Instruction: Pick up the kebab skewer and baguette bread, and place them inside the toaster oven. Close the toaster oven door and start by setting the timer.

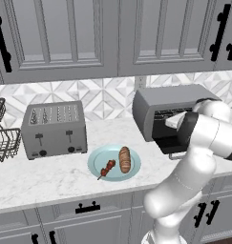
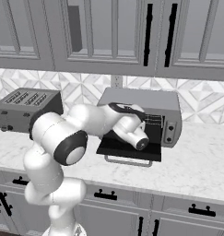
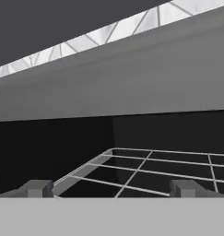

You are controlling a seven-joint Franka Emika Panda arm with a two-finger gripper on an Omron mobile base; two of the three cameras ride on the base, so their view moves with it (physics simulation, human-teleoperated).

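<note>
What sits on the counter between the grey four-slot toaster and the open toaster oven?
A teal plate holding the kebab skewer and baguette bread, in the left base view.

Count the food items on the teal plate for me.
2. The kebab skewer lies on the left half of the teal plate, and the baguette bread lies on the right half, apart from it. Nothing looks hidden.

In the left base view the arm (image 1: 203, 138) covers the right part of the toaster oven (image 1: 160, 102) at centre right, so we can't see its knobs or most of the open door there. The wire basket (image 1: 3, 138) is cut off by the left edge. In the right base view the arm hides the oven's left interior and part of the four-slot toaster (image 2: 21, 108). The kebab skewer (image 1: 107, 168) chunks are too small to count.
</note>
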